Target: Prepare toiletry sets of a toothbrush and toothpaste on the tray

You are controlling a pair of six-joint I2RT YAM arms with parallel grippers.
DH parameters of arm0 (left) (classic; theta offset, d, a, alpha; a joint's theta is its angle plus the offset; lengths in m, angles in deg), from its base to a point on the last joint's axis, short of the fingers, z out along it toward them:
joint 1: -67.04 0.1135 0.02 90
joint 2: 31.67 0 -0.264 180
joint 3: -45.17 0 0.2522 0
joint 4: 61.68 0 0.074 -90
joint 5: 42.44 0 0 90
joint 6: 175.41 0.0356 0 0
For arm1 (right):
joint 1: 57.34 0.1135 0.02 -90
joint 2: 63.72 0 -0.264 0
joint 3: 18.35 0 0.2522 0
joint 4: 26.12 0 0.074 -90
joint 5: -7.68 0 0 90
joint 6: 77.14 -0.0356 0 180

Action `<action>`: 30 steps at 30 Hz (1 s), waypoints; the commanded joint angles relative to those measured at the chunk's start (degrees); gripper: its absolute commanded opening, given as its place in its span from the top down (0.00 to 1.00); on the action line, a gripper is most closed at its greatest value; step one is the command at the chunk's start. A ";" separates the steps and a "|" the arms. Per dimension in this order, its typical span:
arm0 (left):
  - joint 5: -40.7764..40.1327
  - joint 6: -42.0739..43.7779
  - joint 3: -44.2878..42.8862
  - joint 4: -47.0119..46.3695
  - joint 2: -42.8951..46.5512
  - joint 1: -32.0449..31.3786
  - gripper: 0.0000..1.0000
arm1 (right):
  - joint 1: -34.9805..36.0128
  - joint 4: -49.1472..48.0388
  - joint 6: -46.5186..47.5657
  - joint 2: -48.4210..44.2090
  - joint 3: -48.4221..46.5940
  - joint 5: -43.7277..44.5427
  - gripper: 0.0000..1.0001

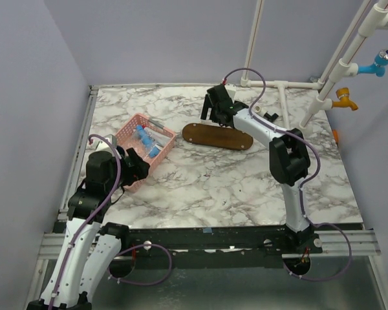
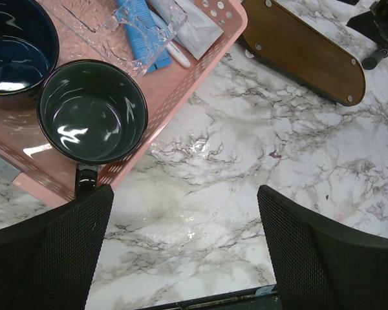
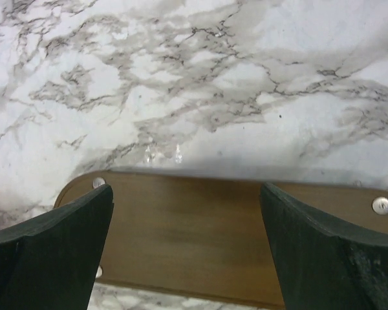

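Observation:
The dark brown wooden tray lies mid-table with nothing on it; it also shows in the left wrist view and the right wrist view. My right gripper hovers open over the tray's middle, jaws wide apart. The pink basket holds a slender white toothbrush-like handle and the flat end of a white tube, its cap hidden. My left gripper is open and empty just beside the basket's near corner.
The basket also holds two dark cups and a clear packet with a blue item. A white pipe frame with blue and orange fittings stands at the back right. The table's near edge shows at the bottom of the left wrist view.

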 commanded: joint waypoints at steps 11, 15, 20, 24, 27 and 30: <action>1.01 1.66 -0.05 -0.57 -2.25 0.13 0.08 | -2.32 7.01 5.75 15.42 -18.58 -1.44 0.02; -0.09 1.86 -0.54 -0.46 -3.27 0.13 0.08 | -2.28 7.42 6.90 16.34 -18.92 -1.37 0.02; -0.76 2.03 -0.89 -0.46 -4.10 0.13 0.08 | -2.30 7.41 7.14 17.05 -17.52 -3.02 0.02; -0.98 1.99 -0.89 -0.38 -4.17 0.13 0.08 | -2.29 7.11 7.18 16.78 -15.64 -4.84 0.02; -1.07 2.12 -0.96 -0.37 -4.27 0.13 0.08 | -2.31 6.31 7.38 16.11 -13.80 -5.78 0.02; -1.21 2.12 -0.98 -0.37 -4.30 0.13 0.08 | -2.32 6.53 7.64 16.09 -13.16 -6.67 0.02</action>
